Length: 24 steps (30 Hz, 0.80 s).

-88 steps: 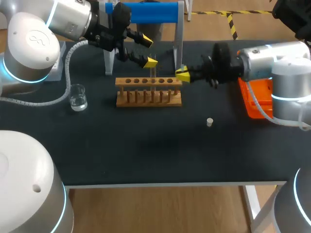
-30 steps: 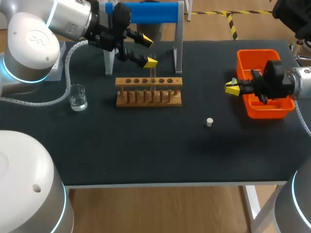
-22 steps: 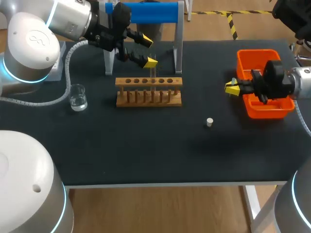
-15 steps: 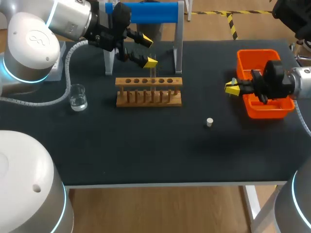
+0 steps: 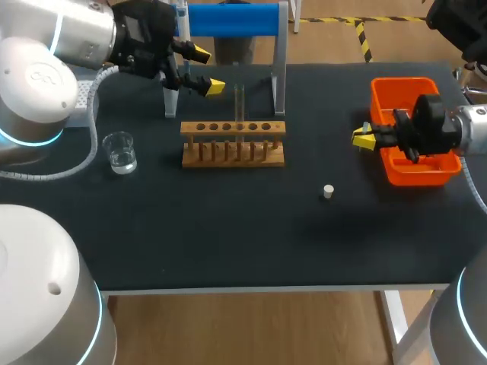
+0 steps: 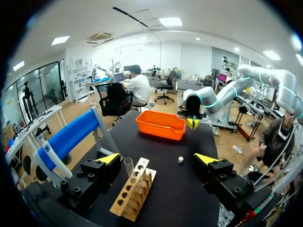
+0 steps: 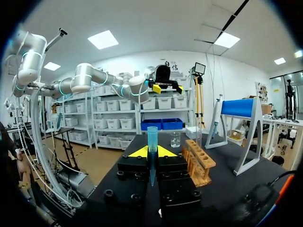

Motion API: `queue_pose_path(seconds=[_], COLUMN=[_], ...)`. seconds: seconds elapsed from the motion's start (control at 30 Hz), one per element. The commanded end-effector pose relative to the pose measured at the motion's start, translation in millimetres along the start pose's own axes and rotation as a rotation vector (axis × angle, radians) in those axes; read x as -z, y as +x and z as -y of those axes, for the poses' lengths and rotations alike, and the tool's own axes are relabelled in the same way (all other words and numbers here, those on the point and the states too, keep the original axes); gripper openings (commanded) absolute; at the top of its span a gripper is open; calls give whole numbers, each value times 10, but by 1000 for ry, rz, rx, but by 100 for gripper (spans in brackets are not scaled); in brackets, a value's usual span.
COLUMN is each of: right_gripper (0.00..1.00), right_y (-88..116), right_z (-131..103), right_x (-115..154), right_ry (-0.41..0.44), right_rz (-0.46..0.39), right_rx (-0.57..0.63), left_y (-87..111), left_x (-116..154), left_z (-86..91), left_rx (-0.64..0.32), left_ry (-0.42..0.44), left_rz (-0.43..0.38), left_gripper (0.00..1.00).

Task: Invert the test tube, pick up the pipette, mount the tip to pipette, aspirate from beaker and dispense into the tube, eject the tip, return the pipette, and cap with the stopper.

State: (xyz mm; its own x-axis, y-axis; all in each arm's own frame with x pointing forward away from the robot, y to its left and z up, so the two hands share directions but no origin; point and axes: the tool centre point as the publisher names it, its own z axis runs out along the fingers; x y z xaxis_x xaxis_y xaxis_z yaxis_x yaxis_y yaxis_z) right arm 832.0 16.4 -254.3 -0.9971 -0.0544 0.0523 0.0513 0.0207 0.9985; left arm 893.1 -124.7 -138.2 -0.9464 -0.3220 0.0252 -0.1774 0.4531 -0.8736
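Beaker (image 5: 120, 150) stands unmoved at the left of the surface (image 5: 228, 236). Left gripper (image 5: 207, 70), fingers spread and empty, has drawn back leftward from the test tube (image 5: 239, 103). The tube stands upright in the wooden rack (image 5: 233, 143), clear of both fingers. Stopper (image 5: 328, 191) lies right of the rack, as before. Right gripper (image 5: 361, 138), moved away from the rack to beside the orange bin (image 5: 396, 81), is clamped on a blue pipette tip (image 7: 152, 151).

A black-topped table (image 5: 228, 243) with a pale front edge stands on a wood-plank floor (image 5: 251, 327). Yellow-and-black striped tape (image 5: 364, 38) crosses the floor beyond the table's far edge. White walls and ceiling, bright light panels (image 6: 169, 21), shelves (image 7: 118, 124) holding bins.
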Motion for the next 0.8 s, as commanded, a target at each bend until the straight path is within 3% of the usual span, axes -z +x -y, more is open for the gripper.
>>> queue_pose_path(seconds=[0.03,0.43,0.8], right_gripper=[0,0,0], right_y=[8,8,8], right_z=[-2,-2,-2], right_x=[2,2,2], right_ry=[2,2,2], right_rz=[1,1,1], right_rx=[1,1,1], left_y=[54,-84,-150], left_x=[37,16,-67], left_z=[-62,14,-6], left_rx=[6,79,211], left_ry=[40,115,144], left_rz=[55,266,456], left_gripper=[100,100,100])
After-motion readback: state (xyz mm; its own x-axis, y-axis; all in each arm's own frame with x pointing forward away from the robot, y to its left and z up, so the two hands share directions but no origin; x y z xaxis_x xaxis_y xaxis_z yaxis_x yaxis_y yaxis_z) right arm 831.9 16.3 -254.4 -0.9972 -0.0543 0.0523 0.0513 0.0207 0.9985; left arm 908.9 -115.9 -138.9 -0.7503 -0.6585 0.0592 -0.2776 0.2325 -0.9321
